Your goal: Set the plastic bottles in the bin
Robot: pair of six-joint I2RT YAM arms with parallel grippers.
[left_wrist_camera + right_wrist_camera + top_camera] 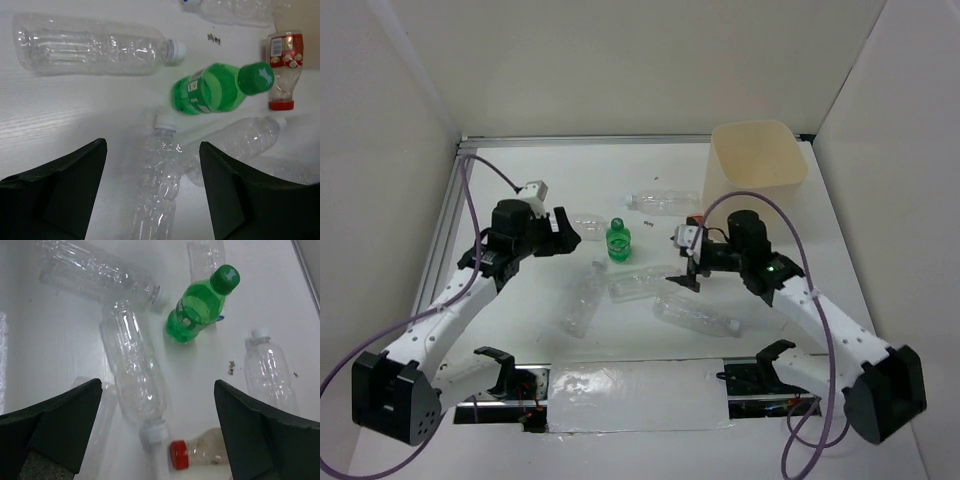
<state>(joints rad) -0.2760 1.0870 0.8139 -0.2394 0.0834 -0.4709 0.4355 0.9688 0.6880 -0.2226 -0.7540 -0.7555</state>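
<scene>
The left gripper (152, 147) and right gripper (157, 385) both gape wide and empty over scattered plastic bottles (582, 300), the green bottle (618, 241) seemingly standing upright.

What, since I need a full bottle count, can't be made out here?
Red-capped bottle: partly hidden by the right-hand finger in right wrist view; largely under the right gripper from above.
Bin floor: behind its near wall, top view.
Far bottle: cut by the top edge, left wrist view.
</scene>
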